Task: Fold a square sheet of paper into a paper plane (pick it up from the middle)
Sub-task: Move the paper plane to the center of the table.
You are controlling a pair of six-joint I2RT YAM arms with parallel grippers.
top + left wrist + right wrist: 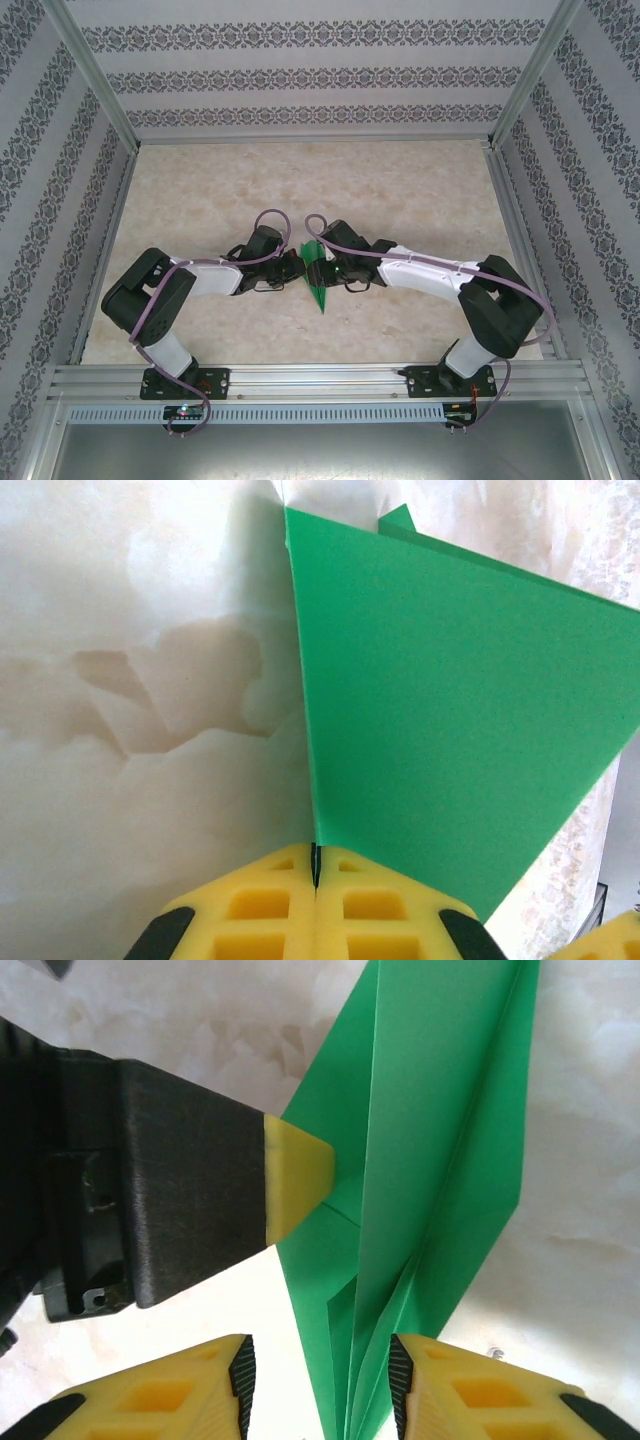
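While pinched edgewise by the left fingers (265, 910), paper plane (316, 275) between spread right fingers (440, 1390)

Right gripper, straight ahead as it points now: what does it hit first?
The folded bright green paper plane, already between its jaws. Next, likely the yellow fingertip of the left gripper, though depth is unclear.
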